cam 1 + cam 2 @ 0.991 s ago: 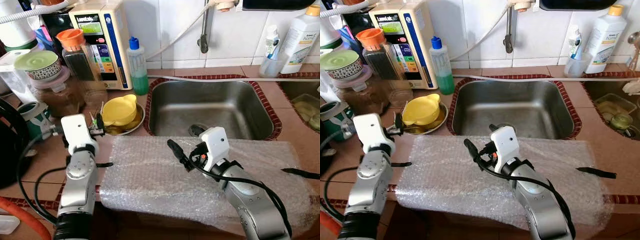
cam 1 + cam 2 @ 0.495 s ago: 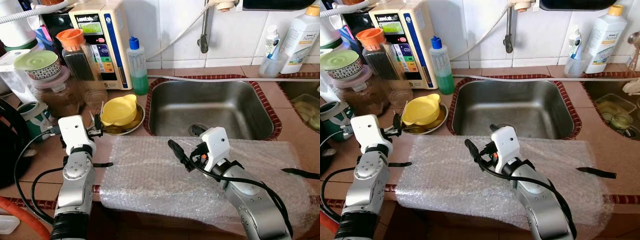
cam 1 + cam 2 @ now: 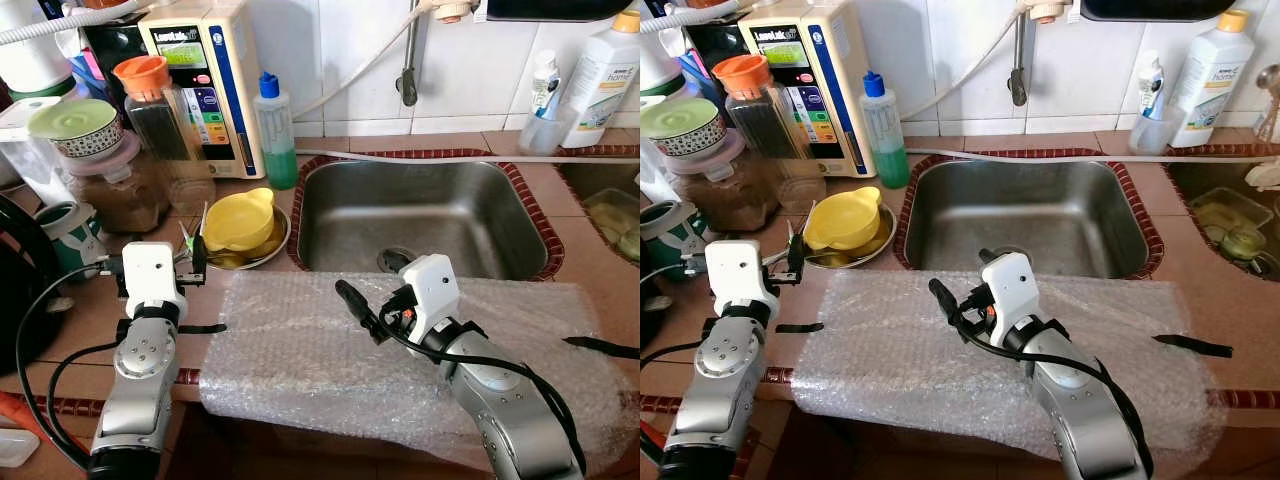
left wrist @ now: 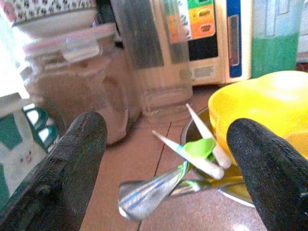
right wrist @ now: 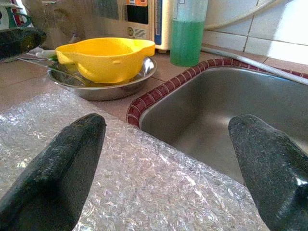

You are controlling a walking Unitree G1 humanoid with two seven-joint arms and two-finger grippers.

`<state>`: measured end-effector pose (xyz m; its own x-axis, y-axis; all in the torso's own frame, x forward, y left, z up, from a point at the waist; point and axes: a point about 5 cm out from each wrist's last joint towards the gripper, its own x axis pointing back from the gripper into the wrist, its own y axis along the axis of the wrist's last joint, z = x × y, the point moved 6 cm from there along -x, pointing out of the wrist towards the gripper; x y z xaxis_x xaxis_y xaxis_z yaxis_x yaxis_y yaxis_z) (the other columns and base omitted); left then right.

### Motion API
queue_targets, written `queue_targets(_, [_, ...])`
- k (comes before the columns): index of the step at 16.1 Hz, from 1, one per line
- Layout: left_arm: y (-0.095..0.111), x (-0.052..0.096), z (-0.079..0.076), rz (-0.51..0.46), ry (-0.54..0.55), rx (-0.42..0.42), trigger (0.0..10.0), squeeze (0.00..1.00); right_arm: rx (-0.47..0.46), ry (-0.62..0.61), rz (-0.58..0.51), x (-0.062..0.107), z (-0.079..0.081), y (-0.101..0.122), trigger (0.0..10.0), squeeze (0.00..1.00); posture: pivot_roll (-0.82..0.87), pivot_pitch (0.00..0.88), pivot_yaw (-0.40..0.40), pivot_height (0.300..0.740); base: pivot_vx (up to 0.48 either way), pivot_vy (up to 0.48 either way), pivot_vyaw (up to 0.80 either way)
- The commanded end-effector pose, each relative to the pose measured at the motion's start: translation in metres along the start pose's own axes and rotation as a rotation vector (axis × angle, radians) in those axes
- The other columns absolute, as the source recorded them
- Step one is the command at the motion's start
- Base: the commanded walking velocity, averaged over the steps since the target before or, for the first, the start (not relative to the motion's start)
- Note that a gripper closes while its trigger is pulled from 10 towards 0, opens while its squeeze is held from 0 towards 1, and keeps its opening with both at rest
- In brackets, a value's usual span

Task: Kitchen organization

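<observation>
Kitchen counter with steel sink. Left gripper, jaws wide open and holding nothing, points at the spoon handles jutting from a steel dish that carries a yellow bowl (dish left of the sink). Right gripper, jaws also wide open and empty, hovers over a bubble wrap sheet at the counter's front edge.

Under your right gripper you've got bubble wrap spread over the counter, with the steel sink just beyond it. Past your left gripper stand a green soap bottle and a water purifier.
</observation>
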<state>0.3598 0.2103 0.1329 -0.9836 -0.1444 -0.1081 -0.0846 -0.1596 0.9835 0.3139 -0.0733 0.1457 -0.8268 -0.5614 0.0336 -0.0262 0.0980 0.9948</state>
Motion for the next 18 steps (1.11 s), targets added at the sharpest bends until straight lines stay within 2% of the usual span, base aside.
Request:
queue_targets(1, [0.011,0.0,-0.001,-0.049,-0.037,-0.06,10.0,0.0,0.005,0.029,-0.027,-0.001,0.006,0.007,10.0,0.0,-0.29,0.062,0.112,0.74,0.0,0.0,0.0])
queue_targets(4, [0.011,0.0,-0.017,-0.064,-0.158,-0.088,10.0,0.0,0.004,0.037,-0.031,-0.002,0.007,0.009,10.0,0.0,-0.29,0.065,0.111,0.74,0.0,0.0,0.0])
queue_targets(6, [0.01,-0.001,-0.022,-0.067,-0.203,-0.119,10.0,0.0,0.003,0.042,-0.031,-0.002,0.008,0.009,10.0,0.0,-0.29,0.068,0.113,0.74,0.0,0.0,0.0])
queue_targets(12, [0.005,-0.006,-0.023,-0.075,-0.265,-0.249,10.0,0.0,-0.003,0.064,-0.023,0.0,0.011,0.007,10.0,0.0,-0.29,0.076,0.115,0.74,0.0,0.0,0.0])
queue_targets(18, [-0.007,-0.014,-0.019,-0.044,-0.258,-0.345,10.0,0.0,0.006,0.074,-0.02,0.0,0.012,0.008,10.0,0.0,-0.3,0.075,0.107,0.74,0.0,0.0,0.0])
